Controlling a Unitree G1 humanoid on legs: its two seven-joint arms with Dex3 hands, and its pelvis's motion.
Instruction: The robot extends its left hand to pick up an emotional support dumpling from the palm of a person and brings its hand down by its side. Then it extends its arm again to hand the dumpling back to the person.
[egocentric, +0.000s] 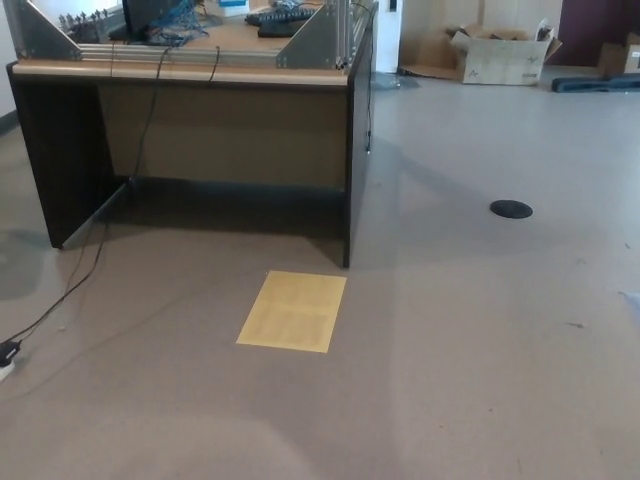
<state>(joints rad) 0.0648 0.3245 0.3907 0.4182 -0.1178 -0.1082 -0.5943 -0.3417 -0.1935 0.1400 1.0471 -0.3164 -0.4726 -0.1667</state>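
Note:
Neither of my hands shows in the head view. No dumpling and no person appear in the picture either. The view holds only the room: a grey floor and a desk.
A dark desk (200, 130) with metal frames and cables on top stands at the back left. A yellow sheet (292, 311) lies on the floor before it. A black cable (60, 295) trails at left, a black floor disc (511, 209) lies at right, and cardboard boxes (497, 52) sit far back.

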